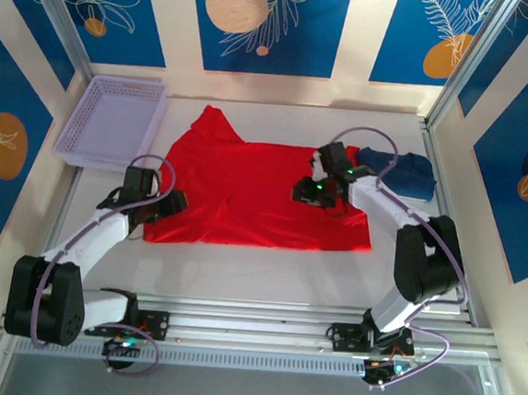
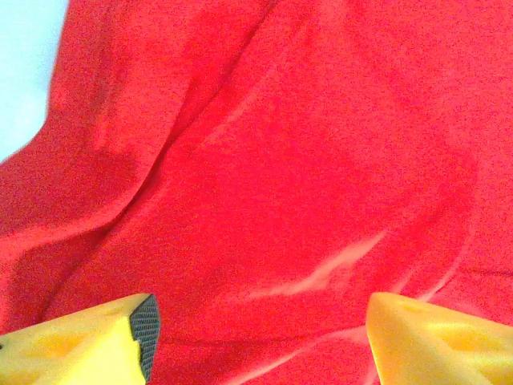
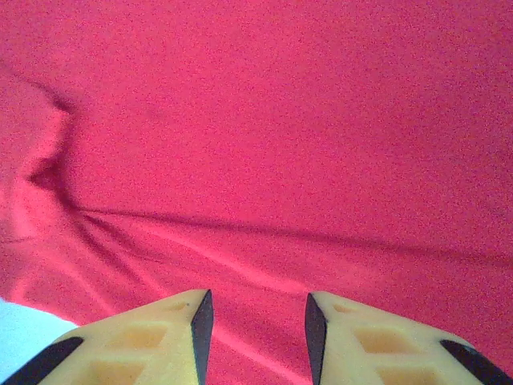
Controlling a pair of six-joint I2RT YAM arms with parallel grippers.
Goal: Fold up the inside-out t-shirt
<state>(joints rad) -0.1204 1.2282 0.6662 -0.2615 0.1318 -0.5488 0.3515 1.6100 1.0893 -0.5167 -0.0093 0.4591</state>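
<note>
The red t-shirt [image 1: 255,197] lies spread flat on the white table [image 1: 239,269], between a lilac basket [image 1: 113,120] at the far left and a folded navy garment [image 1: 400,172] at the right. The left gripper [image 1: 176,201] sits at the shirt's left edge; in the wrist view its 2 yellow fingers [image 2: 88,349] stand wide apart over wrinkled cloth. The right gripper [image 1: 303,192] hovers over the shirt's right half, its jaws parted by a narrower gap, with nothing pinched between them and red cloth [image 3: 256,160] below.
</note>
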